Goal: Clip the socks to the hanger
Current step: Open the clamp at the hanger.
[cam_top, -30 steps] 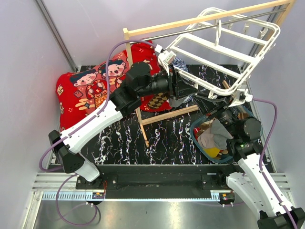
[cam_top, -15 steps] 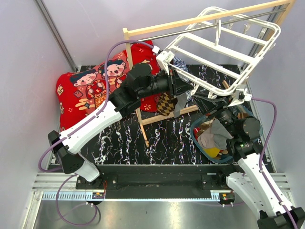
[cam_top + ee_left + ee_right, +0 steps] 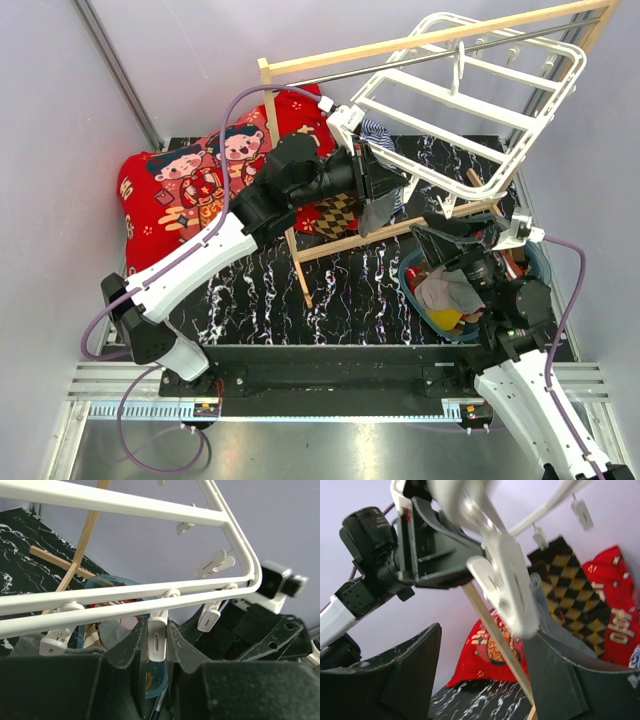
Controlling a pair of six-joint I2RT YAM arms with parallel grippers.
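Observation:
The white grid hanger (image 3: 430, 168) hangs tilted from the wooden rack. My left gripper (image 3: 395, 185) is at its lower rail. In the left wrist view my left gripper (image 3: 155, 630) is shut on a white clip peg (image 3: 158, 642) dangling under the hanger rail (image 3: 125, 504). A grey sock (image 3: 378, 212) and a checkered sock (image 3: 340, 212) hang below that gripper. My right gripper (image 3: 432, 232) is open and empty, below the hanger's near corner. In the right wrist view my right gripper (image 3: 485, 632) has a blurred peg (image 3: 507, 585) just above it, with the checkered sock (image 3: 570, 580) beyond.
The light wooden rack (image 3: 400, 45) spans the back, with one leg (image 3: 300, 265) on the black marble table. A blue basket (image 3: 410, 285) of clothes sits under the right arm. A red printed cushion (image 3: 170, 190) lies at the left. A striped cloth (image 3: 378, 130) hangs behind the hanger.
My right gripper has drawn back from the hanger's corner toward the near side. The hanger's near corner has swung up. The socks still hang under the left gripper.

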